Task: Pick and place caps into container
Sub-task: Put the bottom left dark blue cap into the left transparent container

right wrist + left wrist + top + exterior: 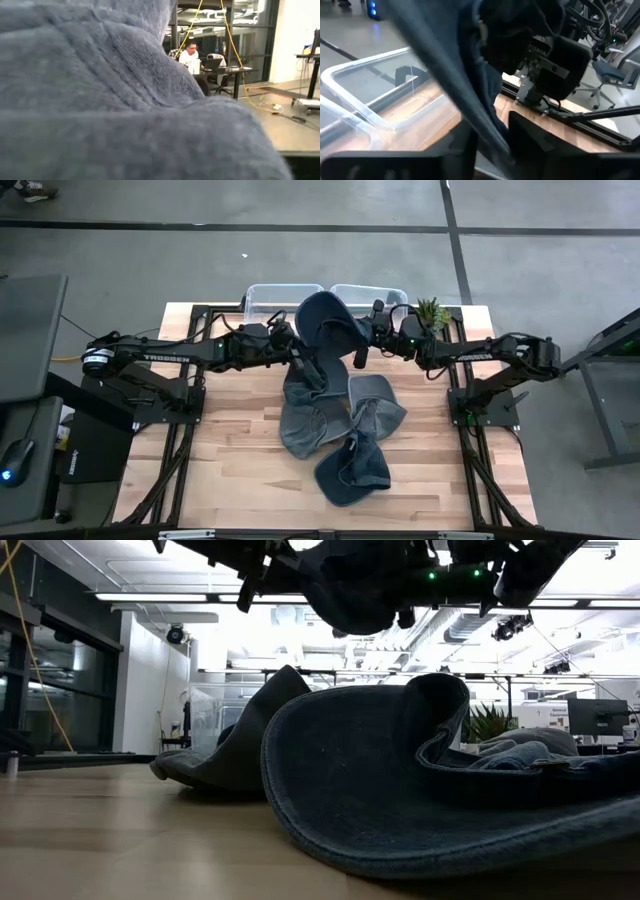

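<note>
We've got a dark slate-blue cap [328,325] lifted between both arms, just in front of the clear bins [285,295]. Left gripper [300,358] is letting go of its fabric; right gripper [362,345] touches it, finger state unclear. Other caps [335,430] lie on the table [230,450].

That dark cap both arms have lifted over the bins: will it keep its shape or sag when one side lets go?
Probably sags: the dark cap already drapes between the left gripper and right gripper. The caps on the table lie crumpled, so likely soft. It may catch on the bin rim.
</note>
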Robot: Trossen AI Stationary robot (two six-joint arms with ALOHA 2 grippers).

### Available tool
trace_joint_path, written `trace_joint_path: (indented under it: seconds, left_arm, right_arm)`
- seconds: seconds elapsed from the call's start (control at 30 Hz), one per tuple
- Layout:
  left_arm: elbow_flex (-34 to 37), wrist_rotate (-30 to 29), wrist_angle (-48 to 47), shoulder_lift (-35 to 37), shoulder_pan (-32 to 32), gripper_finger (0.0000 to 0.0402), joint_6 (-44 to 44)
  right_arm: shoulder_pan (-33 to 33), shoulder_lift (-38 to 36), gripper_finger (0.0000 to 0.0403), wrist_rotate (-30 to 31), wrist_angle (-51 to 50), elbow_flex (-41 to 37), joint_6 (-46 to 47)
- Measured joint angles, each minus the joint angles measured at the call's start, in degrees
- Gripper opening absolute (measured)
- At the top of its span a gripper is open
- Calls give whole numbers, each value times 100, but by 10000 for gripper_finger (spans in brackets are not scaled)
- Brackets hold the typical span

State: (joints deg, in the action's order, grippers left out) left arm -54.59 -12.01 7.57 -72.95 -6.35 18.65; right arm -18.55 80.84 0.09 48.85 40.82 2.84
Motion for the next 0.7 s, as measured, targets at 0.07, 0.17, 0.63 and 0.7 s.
trace_joint_path:
  seconds: [0.07, 0.17, 0.63, 0.7]
  left_arm:
    - [0, -143, -2, 0, 2, 146, -109]
    - [-4, -357, -84, 1, 2, 196, -269]
    - [-13, -2568, -1472, 1419, -2, 250, -800]
    - [-13, -2705, -1694, 1533, -2, 250, -798]
  right_arm:
    - [-69, 0, 2, -32, -31, 0, 37]
    - [-187, -28, 1, -172, -440, 103, 74]
    - [-464, -111, 0, -456, -5017, 2407, -827]
    - [-598, -88, 0, -521, -5429, 2715, -857]
